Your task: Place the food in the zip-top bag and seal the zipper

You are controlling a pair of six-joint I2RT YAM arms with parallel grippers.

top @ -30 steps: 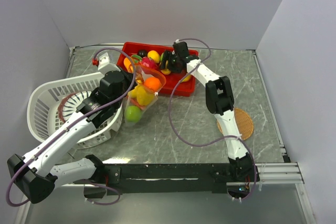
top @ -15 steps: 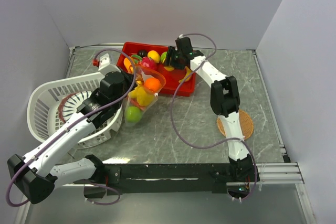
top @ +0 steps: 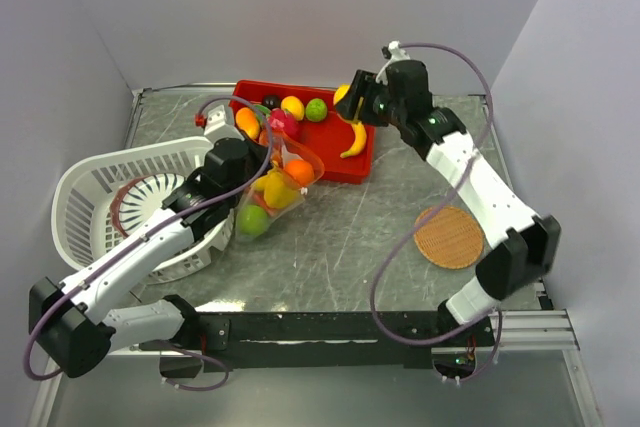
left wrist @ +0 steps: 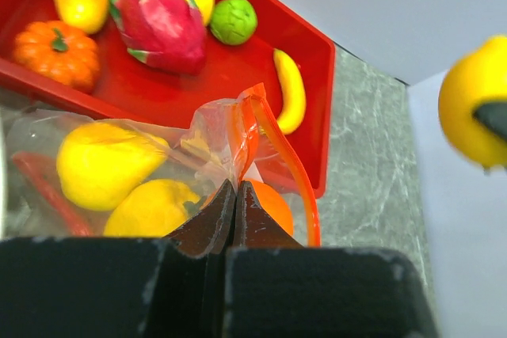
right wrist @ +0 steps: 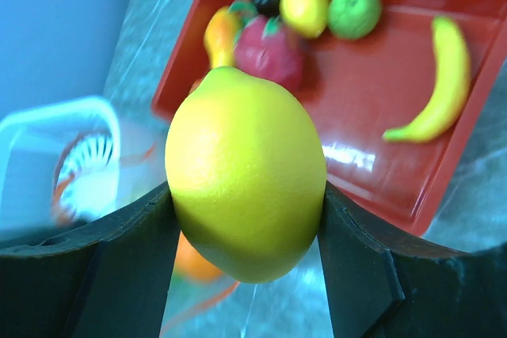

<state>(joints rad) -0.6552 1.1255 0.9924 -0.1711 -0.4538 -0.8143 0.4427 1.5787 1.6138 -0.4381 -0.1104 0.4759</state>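
Yellow and glossy, the lemon (right wrist: 245,140) sits clamped between the two fingers of our right gripper (right wrist: 245,231), held in the air beside the red tray (top: 322,139). Ahead of that gripper, down in the tray, we see a banana (right wrist: 440,85), a lime (right wrist: 354,9) and other toy fruit. Our left gripper (left wrist: 235,195) is pinched tight on the rim of the zip-top bag (left wrist: 119,148). We cannot tell whether it bites film or strip. The reddish-orange zipper (left wrist: 289,172) arcs open just right of those fingertips. Inside the bag, close beneath the left gripper, lie two yellow fruits and an orange (left wrist: 273,203), with a green fruit (top: 252,219) deeper down. The white basket (top: 100,197) lies left of this gripper's arm.
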